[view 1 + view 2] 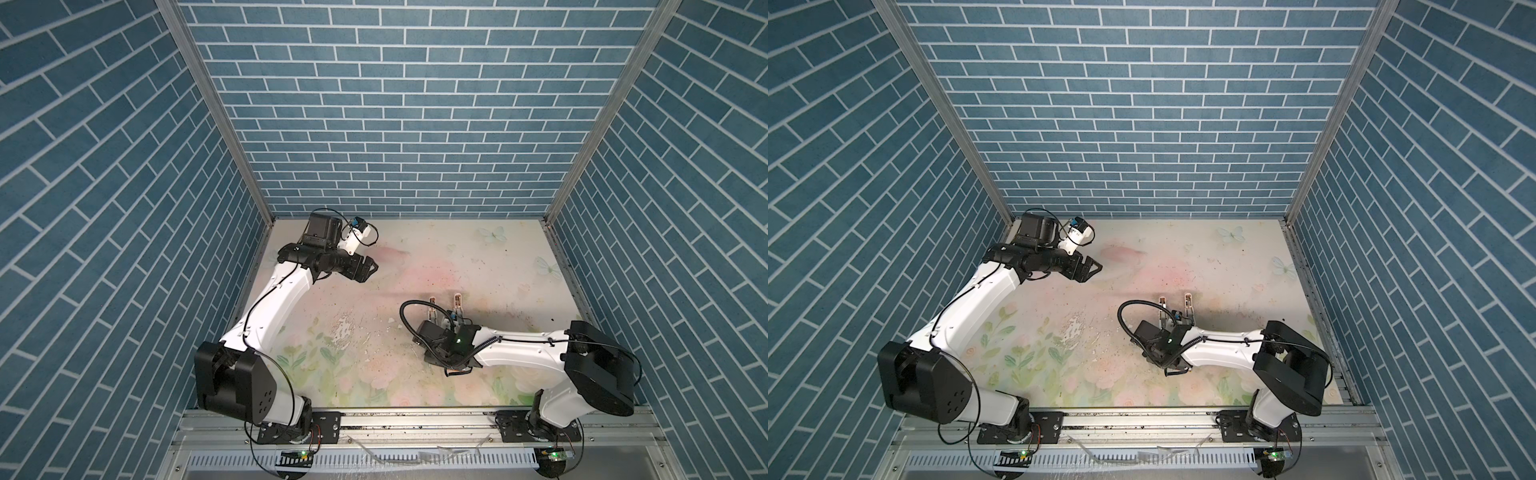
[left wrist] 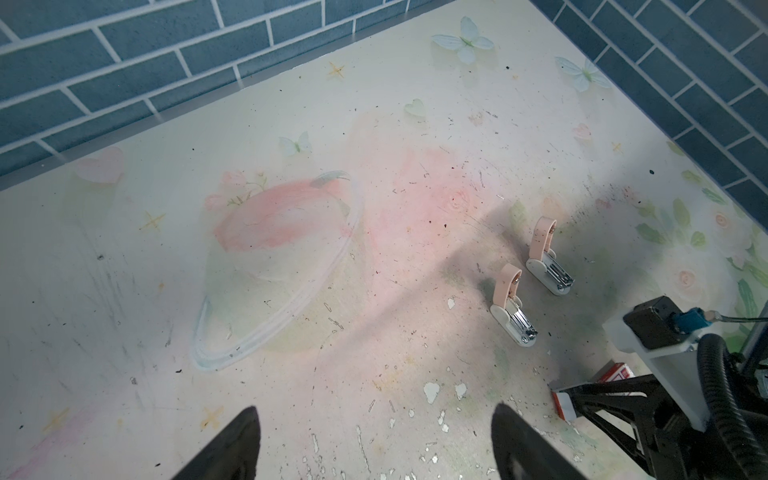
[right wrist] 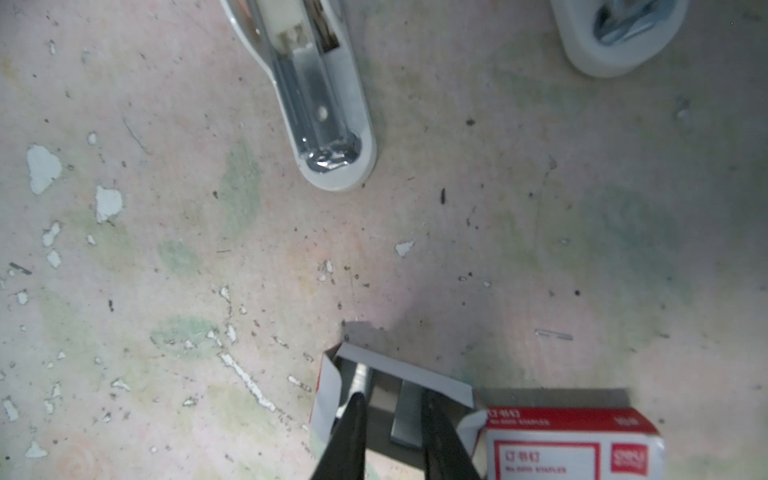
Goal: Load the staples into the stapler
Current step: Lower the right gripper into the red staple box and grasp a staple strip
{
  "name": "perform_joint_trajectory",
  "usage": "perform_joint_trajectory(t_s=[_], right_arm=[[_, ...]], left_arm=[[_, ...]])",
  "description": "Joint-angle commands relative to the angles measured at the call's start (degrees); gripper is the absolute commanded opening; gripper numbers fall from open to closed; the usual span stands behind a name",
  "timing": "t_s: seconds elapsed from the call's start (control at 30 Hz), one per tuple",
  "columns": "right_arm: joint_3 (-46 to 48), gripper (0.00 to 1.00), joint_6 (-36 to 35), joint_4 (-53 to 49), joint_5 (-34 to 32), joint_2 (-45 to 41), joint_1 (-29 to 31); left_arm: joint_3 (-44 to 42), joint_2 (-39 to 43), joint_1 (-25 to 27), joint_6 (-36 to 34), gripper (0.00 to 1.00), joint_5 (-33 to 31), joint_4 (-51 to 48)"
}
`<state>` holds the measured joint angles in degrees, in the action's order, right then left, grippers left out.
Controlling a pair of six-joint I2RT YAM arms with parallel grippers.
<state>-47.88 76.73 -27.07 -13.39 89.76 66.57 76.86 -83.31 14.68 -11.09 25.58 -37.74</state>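
Two small staplers stand side by side with their pink lids tipped up and their metal channels bare, one [image 2: 513,307] on the left and one [image 2: 548,266] on the right; both top views show them [image 1: 432,305] [image 1: 1187,303]. In the right wrist view the left stapler [image 3: 324,104] lies ahead of my right gripper [image 3: 392,411]. Its jaws reach slightly apart into the open end of a red-and-white box [image 3: 569,449]. Grey strips of staples [image 3: 409,415] lie in there, one between the fingers and touching only one of them. My left gripper [image 2: 375,409] hangs open and empty at the far left [image 1: 368,266].
A faded printed pattern marks the flowered table near the left gripper. Loose single staples [image 3: 552,334] and paint chips dot the surface. Blue brick walls close in the back and both sides.
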Motion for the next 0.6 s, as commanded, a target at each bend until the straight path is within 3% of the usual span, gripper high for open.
perform_joint_trajectory(t_s=[0.0,0.57], right_arm=[[-0.54,0.26,2.81,-2.43,-1.29,1.17,0.37],[-4.26,0.25,1.93,-7.79,-3.29,3.01,0.61]], left_arm=[[-0.35,0.60,0.53,0.45,0.88,0.43,0.50],[-1.12,0.65,0.79,0.81,0.88,0.72,1.14]])
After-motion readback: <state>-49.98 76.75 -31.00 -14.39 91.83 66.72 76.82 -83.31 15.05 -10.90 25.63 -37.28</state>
